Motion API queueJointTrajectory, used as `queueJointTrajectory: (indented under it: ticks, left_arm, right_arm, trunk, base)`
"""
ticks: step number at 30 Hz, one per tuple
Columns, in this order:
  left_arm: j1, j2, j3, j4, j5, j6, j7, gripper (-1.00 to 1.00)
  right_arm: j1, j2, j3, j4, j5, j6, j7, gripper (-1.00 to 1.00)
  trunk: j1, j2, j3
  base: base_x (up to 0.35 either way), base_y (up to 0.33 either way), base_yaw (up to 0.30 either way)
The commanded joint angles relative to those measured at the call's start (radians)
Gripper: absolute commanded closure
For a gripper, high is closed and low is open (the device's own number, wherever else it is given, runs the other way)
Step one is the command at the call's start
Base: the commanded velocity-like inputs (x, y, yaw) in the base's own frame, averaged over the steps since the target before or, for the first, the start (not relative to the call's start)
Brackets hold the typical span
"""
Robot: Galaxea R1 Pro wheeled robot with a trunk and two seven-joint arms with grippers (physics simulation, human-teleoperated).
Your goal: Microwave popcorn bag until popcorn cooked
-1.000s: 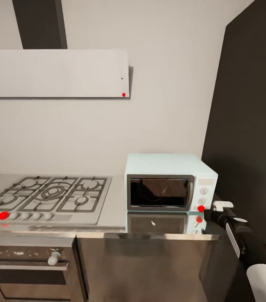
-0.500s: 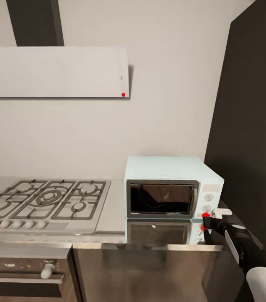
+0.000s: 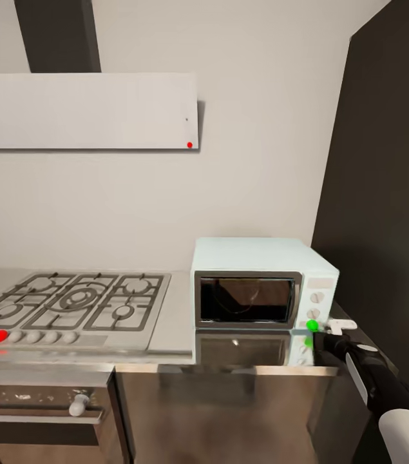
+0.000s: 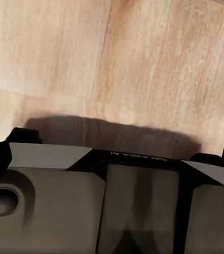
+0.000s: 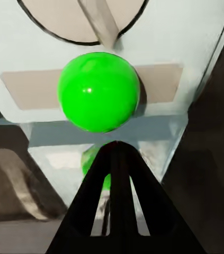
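Observation:
The pale mint-blue microwave (image 3: 262, 283) stands on the light grey countertop (image 3: 177, 316) with its dark glass door closed. Its round indicator light (image 3: 312, 325) glows green. My right gripper (image 3: 321, 334) is shut with nothing held, and its joined tip sits right at that light. The right wrist view has the black fingertips (image 5: 114, 159) just under the green light (image 5: 98, 91), with a white knob (image 5: 85, 16) beyond. My left gripper (image 4: 112, 159) hangs open over a wooden floor (image 4: 143, 63). The popcorn bag is hidden from view.
A steel gas hob (image 3: 69, 309) with grey grates lies left of the microwave, above a dark oven (image 3: 37, 419) with steel knobs. A white hood (image 3: 85, 111) hangs on the wall. A tall dark panel (image 3: 384, 225) stands close on the microwave's right.
The microwave's indicator light has turned from red to green. The head camera shifted slightly. My right gripper stays at the light.

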Motion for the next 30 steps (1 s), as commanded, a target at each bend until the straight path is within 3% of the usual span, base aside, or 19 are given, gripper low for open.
queueJointTrajectory:
  ticks: [1,8,10,12,16,19,22,25,28,30]
  left_arm:
    - [-0.001,0.000,-0.008,0.002,0.011,-0.004,-0.004,-1.00]
    - [-0.001,0.000,-0.008,0.002,0.011,-0.004,-0.004,-1.00]
    - [-0.001,-0.001,-0.008,0.002,0.011,-0.004,-0.003,-1.00]
    - [-0.001,-0.002,-0.008,0.002,0.011,-0.004,-0.003,-1.00]
    - [-0.001,-0.003,-0.008,0.002,0.011,-0.004,-0.003,-1.00]
    - [-0.001,-0.003,-0.008,0.002,0.011,-0.004,-0.003,-1.00]
    - [-0.001,-0.003,-0.008,0.002,0.011,-0.004,-0.002,-1.00]
    - [-0.001,-0.002,-0.008,0.002,0.011,-0.005,-0.002,-1.00]
    - [-0.001,-0.002,-0.007,0.002,0.013,-0.005,-0.002,-1.00]
    - [-0.001,-0.001,-0.007,0.002,0.013,-0.005,-0.002,-1.00]
  right_arm:
    - [-0.001,0.001,-0.004,-0.004,0.010,0.004,0.009,1.00]
    - [-0.001,0.001,-0.002,-0.021,0.011,0.010,0.013,1.00]
    - [-0.001,0.001,0.000,-0.095,0.011,0.025,0.017,1.00]
    - [-0.001,0.001,-0.001,-0.164,0.011,0.092,0.019,1.00]
    - [-0.001,0.006,-0.002,-0.372,0.005,0.295,0.019,1.00]
    - [-0.001,0.008,-0.004,-0.461,0.007,0.429,0.019,1.00]
    - [0.000,0.002,-0.008,-0.481,0.010,0.487,0.016,1.00]
    - [0.035,0.002,-0.009,-0.466,0.055,0.490,0.010,1.00]
    - [0.125,0.002,-0.009,-0.387,0.081,0.460,0.007,1.00]
    - [0.162,0.002,-0.009,-0.280,0.085,0.392,0.007,1.00]
  trunk:
    - [-0.001,-0.001,-0.001]
    - [-0.001,-0.001,-0.001]
    - [-0.001,-0.001,-0.001]
    - [-0.001,-0.001,-0.001]
    - [-0.001,-0.001,-0.001]
    - [-0.001,-0.001,-0.001]
    - [-0.001,-0.001,-0.001]
    - [-0.001,-0.001,-0.001]
    - [-0.001,-0.001,-0.001]
    - [-0.001,-0.001,-0.001]
  base:
    - [-0.331,0.000,0.000]
    - [-0.334,0.000,0.000]
    - [-0.334,0.000,0.000]
    - [-0.334,0.000,0.000]
    - [-0.334,0.000,0.000]
    - [-0.334,0.000,0.000]
    - [-0.334,0.000,0.000]
    - [-0.334,0.000,0.000]
    - [-0.334,0.000,0.000]
    - [-0.334,0.000,0.000]
